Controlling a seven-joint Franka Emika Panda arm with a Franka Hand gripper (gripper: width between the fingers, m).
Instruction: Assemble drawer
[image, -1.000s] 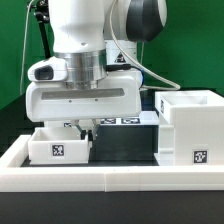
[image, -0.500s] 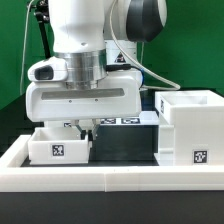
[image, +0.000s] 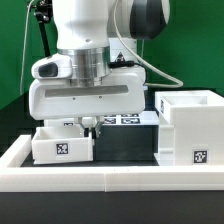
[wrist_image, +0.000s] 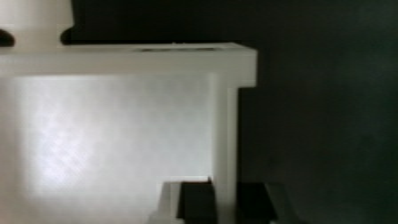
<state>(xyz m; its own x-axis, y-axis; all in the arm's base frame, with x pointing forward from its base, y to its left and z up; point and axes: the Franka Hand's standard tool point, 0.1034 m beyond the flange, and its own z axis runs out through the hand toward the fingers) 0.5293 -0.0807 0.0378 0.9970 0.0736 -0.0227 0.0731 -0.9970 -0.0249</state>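
Tray (image: 62, 148) exterior view's left; housing (image: 195, 135) right; marker board (image: 125, 119) behind.

Housing (image: 190, 130) cut at exterior view's right; wrist view's tray (wrist_image: 125, 120) blurred.

Filled gap: raised black box (image: 125, 150) btw. small white plastic tray (image: 62, 147) (exterior view's left) and tall white cube-like housing (image: 190, 125) (right). Front closed by low white border wall (image: 110, 178). Bulky white robot arm (image: 85, 95) overhangs tray, blocking approach from above; housing's open top unobstructed.
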